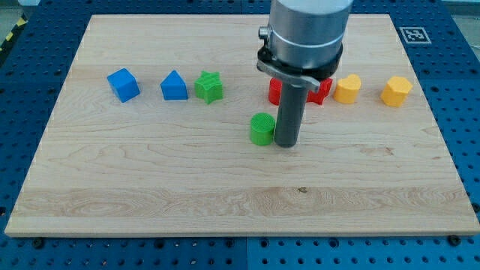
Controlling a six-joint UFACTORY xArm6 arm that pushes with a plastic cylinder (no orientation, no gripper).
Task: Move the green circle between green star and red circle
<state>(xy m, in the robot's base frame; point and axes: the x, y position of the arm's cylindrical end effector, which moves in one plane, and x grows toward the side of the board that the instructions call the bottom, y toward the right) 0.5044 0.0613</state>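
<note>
Green circle [261, 128] sits just below the gap between the green star [209, 86] and the red circle [277, 91], which the arm half hides. Your rod has no pincer; its tip [286, 143] touches the circle's right side. You're mid-push: next, swing below it and nudge it up the view.

Two blue blocks [123, 84] [174, 86], two yellow blocks [346, 88] [396, 91].

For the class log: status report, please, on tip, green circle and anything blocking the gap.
My tip down, right against green circle. Circle below the gap between green star and red block. Gap unobstructed.
</note>
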